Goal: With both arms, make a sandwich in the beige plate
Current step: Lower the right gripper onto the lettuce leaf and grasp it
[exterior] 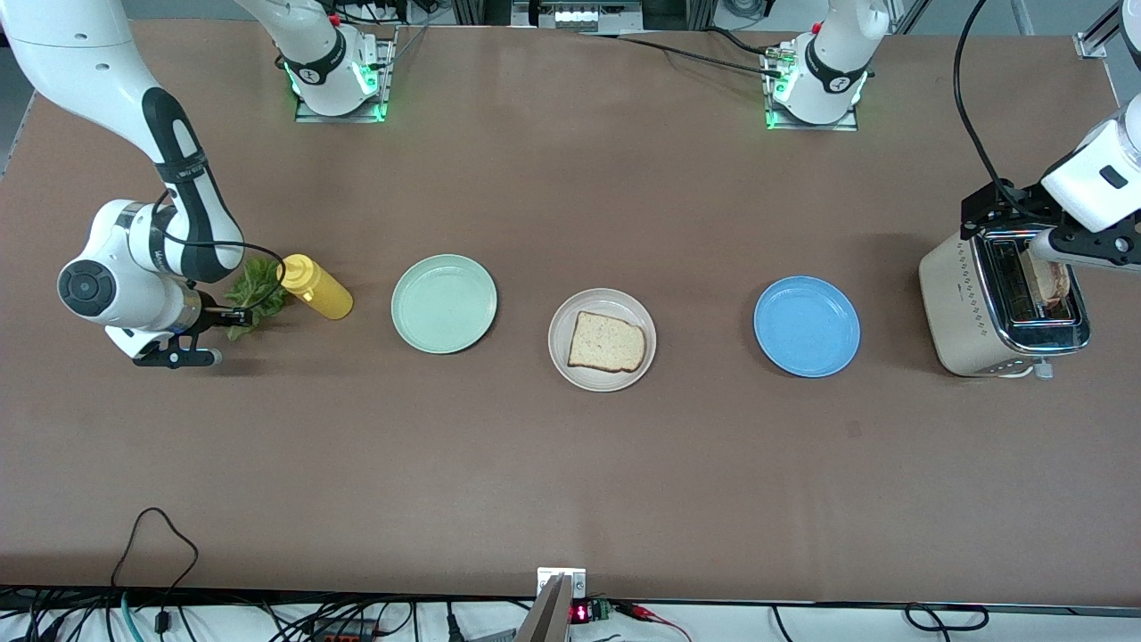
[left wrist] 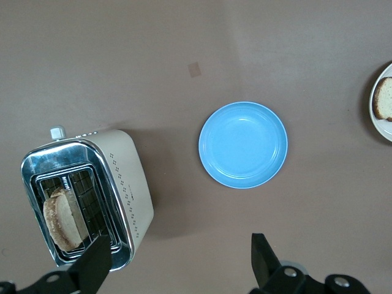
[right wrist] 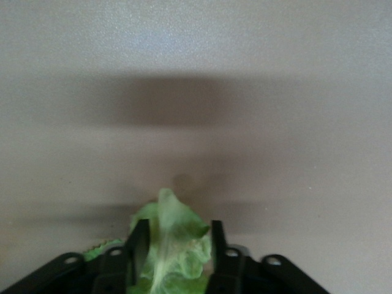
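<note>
While the left end effector (left wrist: 177, 263) gapes, the right end effector (right wrist: 176, 245) is closing on lettuce (right wrist: 174, 242).

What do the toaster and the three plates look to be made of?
Toaster: cream body, likely painted metal or plastic, with a mirror-bright chromed metal top.
Beige plate, mint-green plate and blue plate: smooth and softly glossy with raised rims, probably glazed ceramic, though melamine cannot be ruled out.

The lettuce (exterior: 257, 294) is partly hidden by the right arm. The toaster (left wrist: 92, 196) hides most of its bread slice (left wrist: 61, 219). The beige plate (left wrist: 381, 104) is cut off by the left wrist view's edge.
</note>
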Robot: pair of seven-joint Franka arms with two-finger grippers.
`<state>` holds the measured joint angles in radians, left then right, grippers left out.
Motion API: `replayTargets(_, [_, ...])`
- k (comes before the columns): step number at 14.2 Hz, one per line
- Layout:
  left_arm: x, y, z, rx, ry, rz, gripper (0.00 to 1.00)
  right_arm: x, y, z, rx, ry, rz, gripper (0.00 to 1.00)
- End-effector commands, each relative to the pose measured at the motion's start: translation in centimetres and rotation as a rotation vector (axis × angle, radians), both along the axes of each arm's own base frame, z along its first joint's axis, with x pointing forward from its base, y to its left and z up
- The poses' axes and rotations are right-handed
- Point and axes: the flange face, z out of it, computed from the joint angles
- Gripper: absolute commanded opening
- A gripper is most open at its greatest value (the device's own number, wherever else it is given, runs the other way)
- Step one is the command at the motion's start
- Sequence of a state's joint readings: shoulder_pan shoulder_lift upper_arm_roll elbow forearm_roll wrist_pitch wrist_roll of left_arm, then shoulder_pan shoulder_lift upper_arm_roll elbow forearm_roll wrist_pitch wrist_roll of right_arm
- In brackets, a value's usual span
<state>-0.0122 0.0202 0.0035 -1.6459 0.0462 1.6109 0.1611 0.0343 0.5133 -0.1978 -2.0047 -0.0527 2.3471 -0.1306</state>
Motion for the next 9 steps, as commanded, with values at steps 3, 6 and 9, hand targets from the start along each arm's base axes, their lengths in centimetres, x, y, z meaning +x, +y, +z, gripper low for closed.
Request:
replayTargets(3, [0.1,0.2,0.4,0.020,0.003,0.003,1.00,0.4,0.8,0.3,0.002,-0.017,0.020,0.00])
replayTargets(6, [0.1,0.2,0.4,0.020,0.003,0.003,1.00,0.9,1.3,3.2,0.020,-0.033,0.118,0.00])
replayTargets(9, [0.1,0.2,0.4,0.020,0.003,0.003,1.00,1.6,1.3,8.7,0.051,-0.035,0.271,0.00])
